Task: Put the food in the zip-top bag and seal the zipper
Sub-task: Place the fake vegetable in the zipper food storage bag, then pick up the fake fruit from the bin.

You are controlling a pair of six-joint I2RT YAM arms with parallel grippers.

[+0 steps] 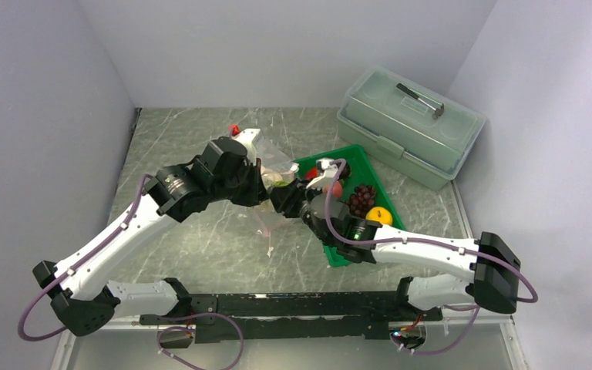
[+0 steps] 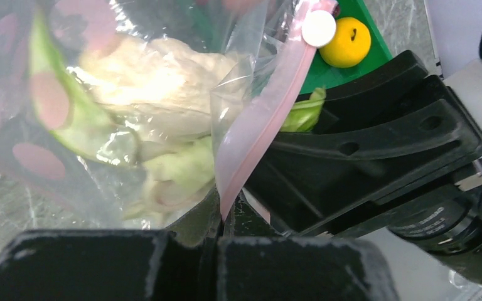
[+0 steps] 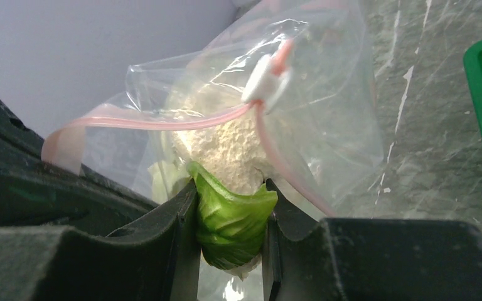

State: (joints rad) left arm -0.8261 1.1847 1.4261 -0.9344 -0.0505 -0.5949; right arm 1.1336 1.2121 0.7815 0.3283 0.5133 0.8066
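Note:
The clear zip-top bag (image 1: 271, 158) is held up over the table's middle, its mouth facing the green tray. My left gripper (image 2: 226, 219) is shut on its pinkish zipper (image 2: 260, 122) strip at the mouth edge. My right gripper (image 3: 231, 213) is shut on the green leaf of the white-and-green vegetable (image 3: 229, 153), whose white head sits inside the bag's mouth. A white slider (image 3: 265, 78) rides on the zipper. The grape bunch (image 1: 362, 198), the yellow-orange fruit (image 1: 379, 215) and the pink peach (image 1: 335, 188) lie in the tray. The yellow-orange fruit also shows in the left wrist view (image 2: 345, 42).
The green tray (image 1: 357, 156) stands right of the bag, under my right arm. A pale green lidded box (image 1: 408, 123) stands at the back right. A small red piece (image 1: 234, 129) is part of my left arm. Grey walls close in on the left, back and right.

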